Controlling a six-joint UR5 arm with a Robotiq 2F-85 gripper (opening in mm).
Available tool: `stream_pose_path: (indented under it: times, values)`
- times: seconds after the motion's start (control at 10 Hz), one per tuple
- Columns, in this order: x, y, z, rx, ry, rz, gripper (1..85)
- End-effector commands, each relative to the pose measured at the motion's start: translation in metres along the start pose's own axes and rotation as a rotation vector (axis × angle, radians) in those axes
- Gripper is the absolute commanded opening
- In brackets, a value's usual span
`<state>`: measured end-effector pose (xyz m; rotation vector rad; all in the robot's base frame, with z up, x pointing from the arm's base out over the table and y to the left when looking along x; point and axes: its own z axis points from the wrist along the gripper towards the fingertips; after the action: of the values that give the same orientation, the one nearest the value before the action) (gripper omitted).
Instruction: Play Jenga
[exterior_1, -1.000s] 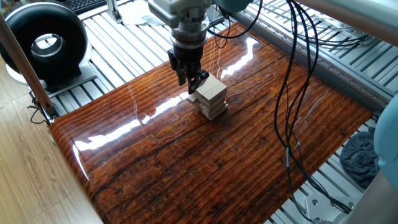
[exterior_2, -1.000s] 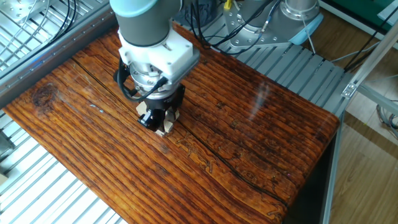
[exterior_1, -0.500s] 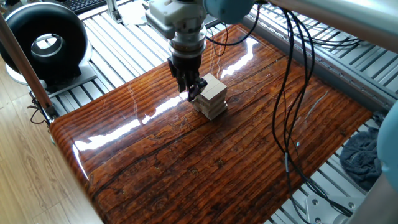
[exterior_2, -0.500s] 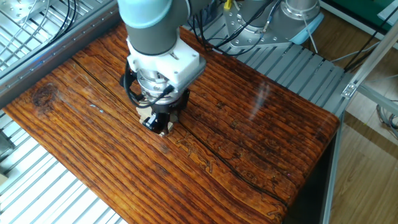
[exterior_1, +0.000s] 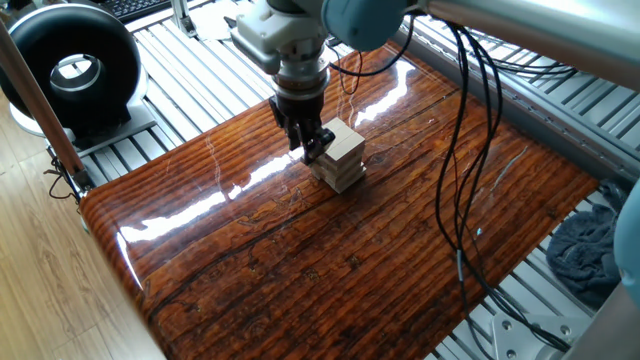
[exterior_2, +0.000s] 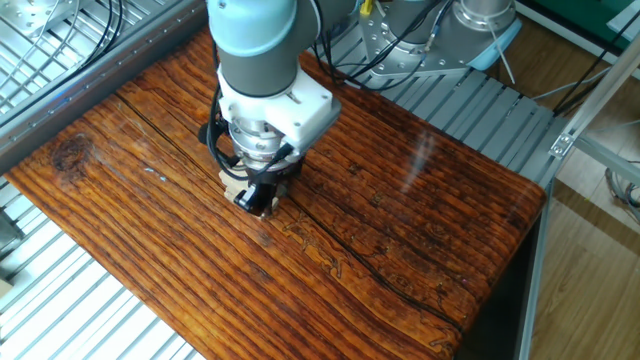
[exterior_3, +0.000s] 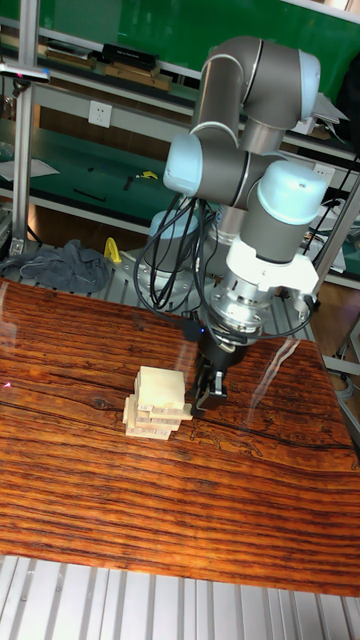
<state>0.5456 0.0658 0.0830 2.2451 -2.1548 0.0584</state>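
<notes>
Claw (exterior_3: 208, 388) hangs fingers-down just beside the Jenga tower (exterior_3: 157, 403), on its right in the tall view. Fingers about half open, nothing visibly betw. them; tips level w/ tower's upper-mid layers. Can't tell if a finger touches a block. Tower stands upright on the glossy wooden table (exterior_1: 330, 260), toward its far side, blocks slightly uneven at edges.

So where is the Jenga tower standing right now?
In one fixed view, the Jenga tower stands on the wooden table, far-middle part, with the pincer at its left side.
</notes>
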Motion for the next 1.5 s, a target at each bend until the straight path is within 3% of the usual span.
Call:
stream_pose_path:
  times: [0.0,1.4]
  values:
    - [0.002,-0.004,0.001,0.013,0.015,-0.037,41.0]
    - [0.006,-0.007,0.014,0.014,-0.013,-0.03,41.0]
